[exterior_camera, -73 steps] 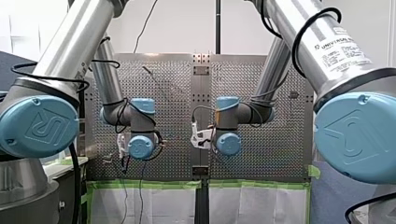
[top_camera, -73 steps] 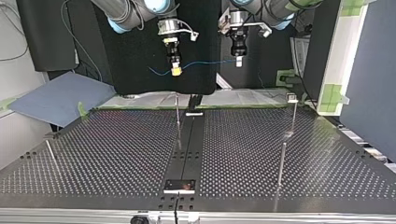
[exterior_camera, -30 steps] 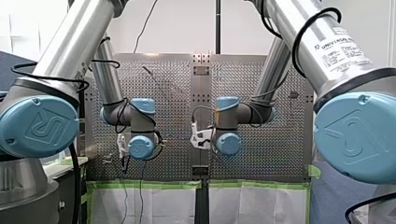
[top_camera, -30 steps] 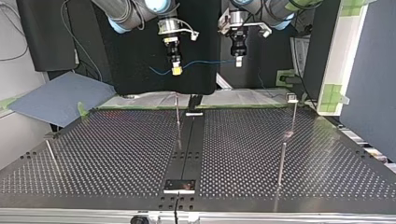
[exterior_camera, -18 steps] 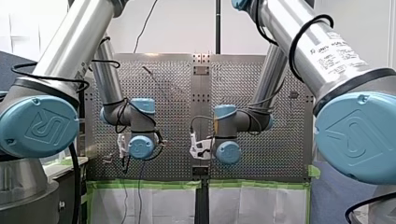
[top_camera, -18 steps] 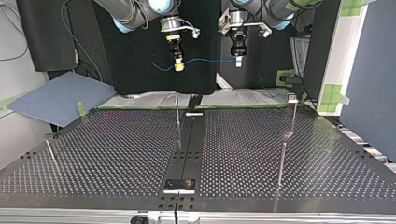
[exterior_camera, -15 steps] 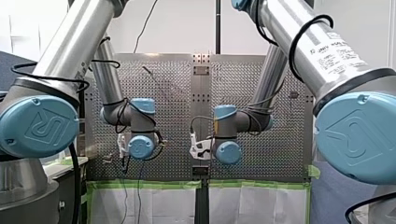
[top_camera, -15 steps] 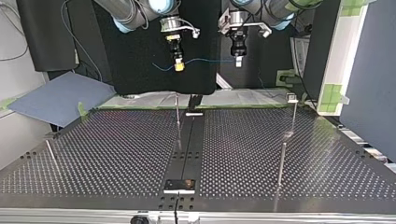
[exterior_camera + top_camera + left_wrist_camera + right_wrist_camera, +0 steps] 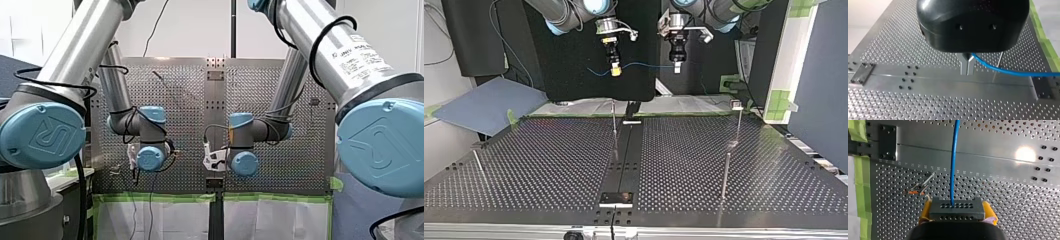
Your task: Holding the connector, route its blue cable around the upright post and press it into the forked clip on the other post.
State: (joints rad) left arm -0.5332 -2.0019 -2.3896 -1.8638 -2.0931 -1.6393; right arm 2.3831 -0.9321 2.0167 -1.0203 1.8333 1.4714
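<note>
Aloft, thin blue cable [image 9: 953, 160] joins left metal fingers [image 9: 963, 65], perforated connector [image 9: 957, 210].

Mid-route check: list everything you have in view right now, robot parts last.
table: one, dark perforated metal, fills the lower part of the top view.
posts: four, thin metal, on the table; one middle rear, two at the top view's right, one leaning at its left.
clip: one, silvery, on top of the rear right post.
cable: one, blue, strung in the air between the grippers.
connector: one, dark grey, at the cable's end.
tape: green, along the table's edge.
sheet: one, blue-grey, beyond the table at the top view's left.
left gripper: black, metal fingers shut on the cable.
right gripper: yellow pads, shut on the connector.
</note>
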